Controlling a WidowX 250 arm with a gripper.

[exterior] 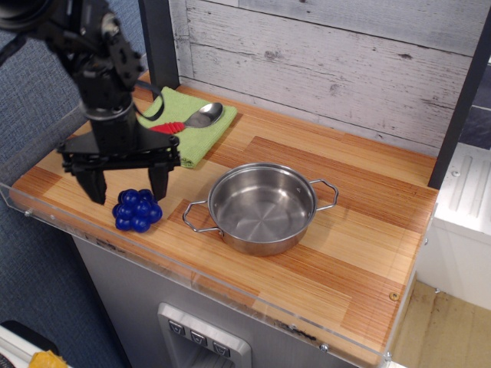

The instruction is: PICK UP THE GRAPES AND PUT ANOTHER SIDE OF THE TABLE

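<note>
The grapes (136, 210), a small cluster of glossy dark-blue balls, rest on the striped wooden table (307, 153) near its front-left edge. My black gripper (128, 188) hangs just above and behind them, its two fingers spread wide to either side of the cluster and not touching it. It is open and holds nothing. The left finger (96, 185) stands left of the grapes, the right finger (159, 182) right of them.
A steel pot (262, 206) with two handles stands mid-table, right of the grapes. A green cloth (192, 130) with a red-handled spoon (198, 117) lies at the back left. A clear acrylic rim (69, 224) edges the table. A plank wall stands behind.
</note>
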